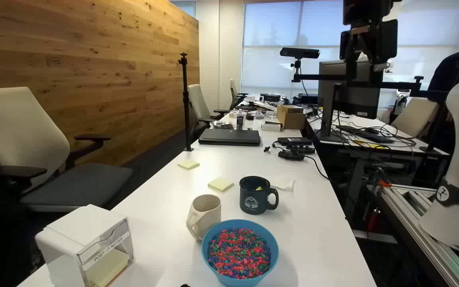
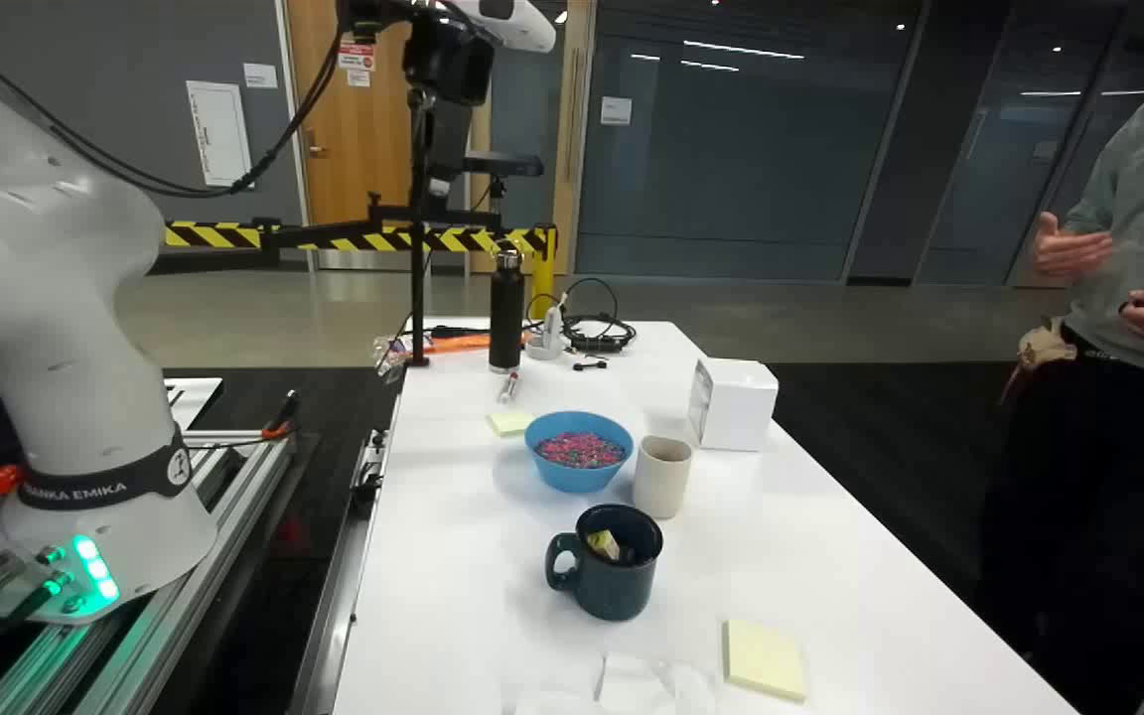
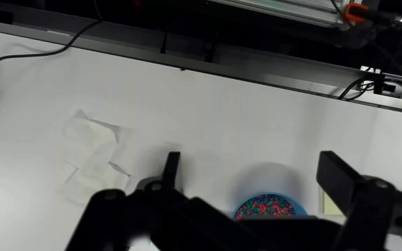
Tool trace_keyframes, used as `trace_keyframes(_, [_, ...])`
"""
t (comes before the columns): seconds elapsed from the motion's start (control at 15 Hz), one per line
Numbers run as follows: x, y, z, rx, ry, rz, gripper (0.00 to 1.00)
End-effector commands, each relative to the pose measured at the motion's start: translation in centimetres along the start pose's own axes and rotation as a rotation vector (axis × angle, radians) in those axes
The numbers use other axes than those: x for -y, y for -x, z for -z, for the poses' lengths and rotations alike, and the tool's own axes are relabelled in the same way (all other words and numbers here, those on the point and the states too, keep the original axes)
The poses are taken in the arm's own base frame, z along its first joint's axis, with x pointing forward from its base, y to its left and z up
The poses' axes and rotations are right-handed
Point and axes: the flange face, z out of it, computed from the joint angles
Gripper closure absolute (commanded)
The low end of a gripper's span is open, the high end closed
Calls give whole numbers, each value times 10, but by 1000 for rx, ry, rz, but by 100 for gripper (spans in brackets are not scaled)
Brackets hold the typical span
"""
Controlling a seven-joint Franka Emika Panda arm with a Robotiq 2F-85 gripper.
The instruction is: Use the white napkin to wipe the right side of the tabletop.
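The desk (image 1: 317,235) runs long and white past the arm (image 2: 66,397), which stands along one long edge, presumably so that it can reach across the surface; which part counts as the right side I cannot tell. The pincer (image 3: 251,167) hangs above the desk, released, jaws wide apart with nothing between them, a spread that suits a first grasp. The box (image 2: 739,402) stands near the edge away from the arm, perhaps set there to leave the middle free, though it limits strokes that way. The bowl (image 2: 577,480), filled with coloured bits (image 1: 239,255), sits well apart from the napkin (image 3: 92,160); a knock could spill it. The napkin lies loose on the desk, at the left in the wrist view, wrinkled, its lifted folds likely offering something to pinch. The mug (image 1: 253,201) stands just beside it and looks the chief obstacle to the descent. The cup (image 1: 212,215) is close to both bowl and mug, leaving little room to wipe among them. A pad (image 2: 765,659) lies near the napkin, easily dragged along. A cable (image 3: 30,55) trails over the arm-side edge and could catch a long stroke.
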Motion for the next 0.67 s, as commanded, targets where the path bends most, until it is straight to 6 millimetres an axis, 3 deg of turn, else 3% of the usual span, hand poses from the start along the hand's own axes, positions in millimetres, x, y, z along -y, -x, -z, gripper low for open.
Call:
trace_keyframes(0.0, [0,0,1,0,0,0,0])
trace_keyframes(0.4, [0,0,1,-1,0,0,0])
trace_keyframes(0.6, [-27,-13,-11,-9,37,-173,0])
